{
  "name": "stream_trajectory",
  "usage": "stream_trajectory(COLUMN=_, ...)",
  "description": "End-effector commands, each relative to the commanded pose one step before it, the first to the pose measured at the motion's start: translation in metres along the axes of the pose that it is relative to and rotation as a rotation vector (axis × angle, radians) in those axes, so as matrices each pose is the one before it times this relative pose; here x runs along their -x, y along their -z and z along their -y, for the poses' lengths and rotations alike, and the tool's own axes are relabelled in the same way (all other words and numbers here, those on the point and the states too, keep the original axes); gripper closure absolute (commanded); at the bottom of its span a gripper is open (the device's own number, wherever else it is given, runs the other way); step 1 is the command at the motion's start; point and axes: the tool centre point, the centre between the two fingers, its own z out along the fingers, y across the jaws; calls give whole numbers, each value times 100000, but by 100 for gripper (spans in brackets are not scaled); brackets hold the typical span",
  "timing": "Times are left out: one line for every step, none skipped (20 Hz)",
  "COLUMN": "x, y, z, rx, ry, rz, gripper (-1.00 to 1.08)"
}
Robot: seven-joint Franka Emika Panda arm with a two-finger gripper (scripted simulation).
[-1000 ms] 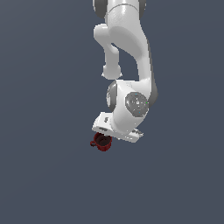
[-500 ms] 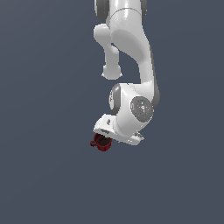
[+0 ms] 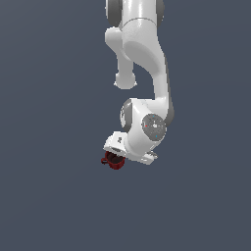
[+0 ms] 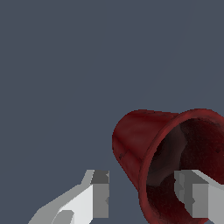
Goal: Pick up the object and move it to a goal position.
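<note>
The dark red mug point(image 4: 135, 144) stands close under my gripper point(image 4: 146, 199), its dark inside facing the wrist camera. One fingertip point(image 4: 100, 192) is outside the mug's wall with a gap of background between them. The other fingertip point(image 4: 192, 197) shows in front of the mug's inside. The fingers are spread apart, so the gripper is open astride the wall. In the exterior view the mug point(image 3: 112, 162) peeks out under the white hand, and is partly hidden by it. The handle shows there on the mug's left side.
The white arm point(image 3: 144, 54) reaches down from the top of the exterior view. Around it is only a plain grey-blue ground point(image 3: 49, 196), with no other object or edge in view.
The arm's lower joints have shifted slightly down in the exterior view. The hand and the mug stay in about the same place.
</note>
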Motion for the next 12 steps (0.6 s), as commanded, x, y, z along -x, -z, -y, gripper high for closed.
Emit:
stream_trajectory(x=-14, y=-329, z=8, rx=-16, ry=-26, rz=-115, gripper=-20)
stream_trajectory(x=0, y=0, z=0, rx=0, ry=0, rz=0, gripper=108)
stream_trajectory(x=0, y=0, z=0, rx=0, ry=0, rz=0, gripper=108)
stream_trajectory(x=0, y=0, z=0, rx=0, ry=0, rz=0, gripper=108)
stream_trajectory(x=0, y=0, z=0, rx=0, ry=0, rz=0, gripper=108)
stream_trajectory(x=0, y=0, z=0, rx=0, ry=0, rz=0, gripper=108)
stream_trajectory(x=0, y=0, z=0, rx=0, ry=0, rz=0, gripper=108)
stream_trajectory(x=0, y=0, z=0, rx=0, ry=0, rz=0, gripper=108)
stream_trajectory(x=0, y=0, z=0, rx=0, ry=0, rz=0, gripper=108)
stream_trajectory(x=0, y=0, z=0, rx=0, ry=0, rz=0, gripper=108)
stream_trajectory(x=0, y=0, z=0, rx=0, ry=0, rz=0, gripper=108)
stream_trajectory(x=-27, y=77, z=-49, rx=-5, ry=-55, rz=-80, gripper=108)
